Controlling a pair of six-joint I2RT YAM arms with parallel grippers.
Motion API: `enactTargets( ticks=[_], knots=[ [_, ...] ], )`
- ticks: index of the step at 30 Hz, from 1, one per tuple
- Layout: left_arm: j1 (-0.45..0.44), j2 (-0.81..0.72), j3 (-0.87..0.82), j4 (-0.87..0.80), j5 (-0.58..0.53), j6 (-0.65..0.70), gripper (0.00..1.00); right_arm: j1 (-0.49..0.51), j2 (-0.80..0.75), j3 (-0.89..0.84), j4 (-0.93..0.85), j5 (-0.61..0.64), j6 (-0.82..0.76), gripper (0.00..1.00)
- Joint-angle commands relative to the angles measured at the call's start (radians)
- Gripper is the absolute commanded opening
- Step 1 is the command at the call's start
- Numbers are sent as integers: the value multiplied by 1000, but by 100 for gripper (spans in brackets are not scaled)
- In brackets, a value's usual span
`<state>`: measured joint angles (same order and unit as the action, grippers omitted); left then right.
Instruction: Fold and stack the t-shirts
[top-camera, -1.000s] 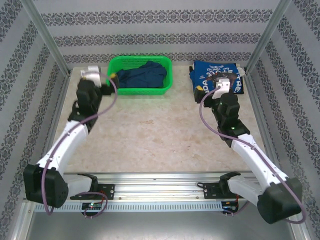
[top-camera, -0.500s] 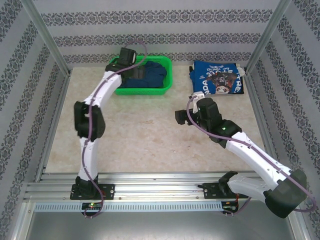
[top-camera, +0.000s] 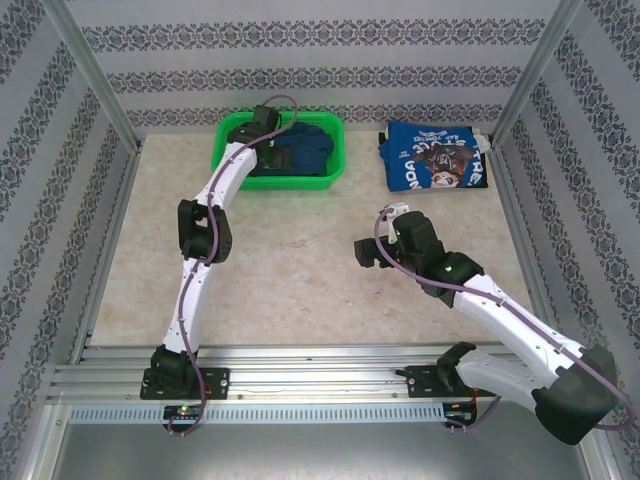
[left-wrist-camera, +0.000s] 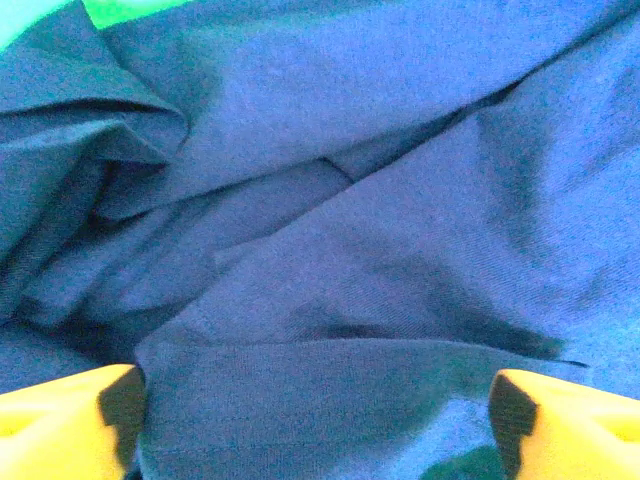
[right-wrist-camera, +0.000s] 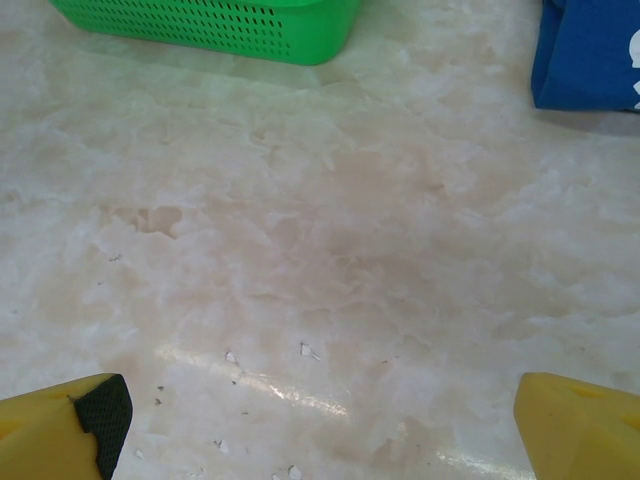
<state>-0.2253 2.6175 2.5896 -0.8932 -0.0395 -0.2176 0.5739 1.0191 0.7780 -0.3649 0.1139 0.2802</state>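
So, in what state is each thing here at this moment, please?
navy t-shirt: crumpled, inside the green basket.
blue t-shirt: folded, flat on the table, far right.
green basket: upright, holding the navy t-shirt.
left fingers: open, close over the navy t-shirt.
right fingers: open, empty, above bare table.

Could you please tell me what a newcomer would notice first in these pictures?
The bright green basket at the far edge of the table, left of centre, stands out first: a crumpled dark navy t-shirt lies in it, and the left end effector reaches in, open over the cloth. At the far right lies a brighter blue t-shirt, folded, its white lettering up. The right end effector hangs open over bare table.
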Motion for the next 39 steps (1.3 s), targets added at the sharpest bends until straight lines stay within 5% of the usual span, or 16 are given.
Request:
enactTargets(
  ticks=[1, 9, 16, 25, 34, 39],
  knots=[
    [28, 43, 20, -12, 135, -30, 77, 9, -36, -16, -13, -9, 26, 98],
    [95, 1, 15, 36, 495, -122, 0, 17, -119, -19, -44, -5, 50, 98],
    [93, -283, -31, 82, 575, -130, 0, 50, -194, -17, -69, 23, 81, 98],
    [93, -755, -44, 50, 508, -130, 0, 122, -274, -35, -106, 78, 124, 98],
    [70, -979, -146, 0, 563, -153, 0, 167, -286, -46, -116, 83, 148, 98],
    [-74, -1016, -299, 79, 564, -161, 0, 168, -290, -71, -97, 98, 164, 98]
  ],
)
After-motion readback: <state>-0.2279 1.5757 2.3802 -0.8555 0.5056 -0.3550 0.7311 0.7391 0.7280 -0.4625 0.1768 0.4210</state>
